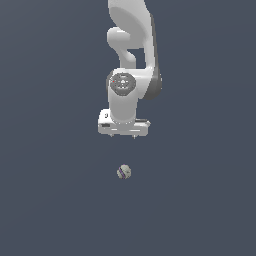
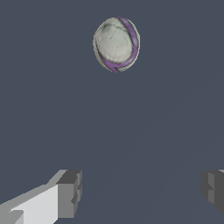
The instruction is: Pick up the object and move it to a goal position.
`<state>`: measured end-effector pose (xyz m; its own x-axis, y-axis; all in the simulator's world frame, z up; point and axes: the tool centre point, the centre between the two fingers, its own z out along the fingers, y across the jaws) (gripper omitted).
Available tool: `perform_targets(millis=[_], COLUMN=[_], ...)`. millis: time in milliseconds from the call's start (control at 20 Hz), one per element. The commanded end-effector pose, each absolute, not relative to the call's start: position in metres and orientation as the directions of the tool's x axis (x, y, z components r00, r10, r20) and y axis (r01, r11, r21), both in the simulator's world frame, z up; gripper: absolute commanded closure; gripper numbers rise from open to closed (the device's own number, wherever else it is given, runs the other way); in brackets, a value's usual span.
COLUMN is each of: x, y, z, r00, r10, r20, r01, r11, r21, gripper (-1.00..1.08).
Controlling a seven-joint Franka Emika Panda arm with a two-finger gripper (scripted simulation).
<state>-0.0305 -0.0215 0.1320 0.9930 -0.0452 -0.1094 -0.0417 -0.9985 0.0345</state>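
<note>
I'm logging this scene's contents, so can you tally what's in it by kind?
Balls: 1, the ball, beige-grey with purple stripes
Robot arms: 1, the arm, white
Tools: 1, the tool, open, nothing between its fingers
Total: 3

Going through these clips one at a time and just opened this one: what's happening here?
A white robot arm in a simulator is set to pick up a small beige-grey ball with purple stripes. The gripper is open and holds nothing. In the exterior view the ball sits apart from it, lower in the picture, on a plain dark surface. In the wrist view the ball lies beyond the two spread fingers, not between them. No grasp has been made yet.
</note>
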Motion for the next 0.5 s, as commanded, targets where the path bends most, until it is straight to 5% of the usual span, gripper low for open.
perform_targets(millis=[0,450], x=[-0.03,-0.029], y=[-0.022,-0.011], z=[0.132,0.139], r00=[0.993,0.993], r10=[-0.045,-0.001], r20=[-0.109,-0.116], r01=[-0.042,0.004], r11=[-0.999,-0.999], r21=[0.035,0.036], gripper=[-0.92,-0.92])
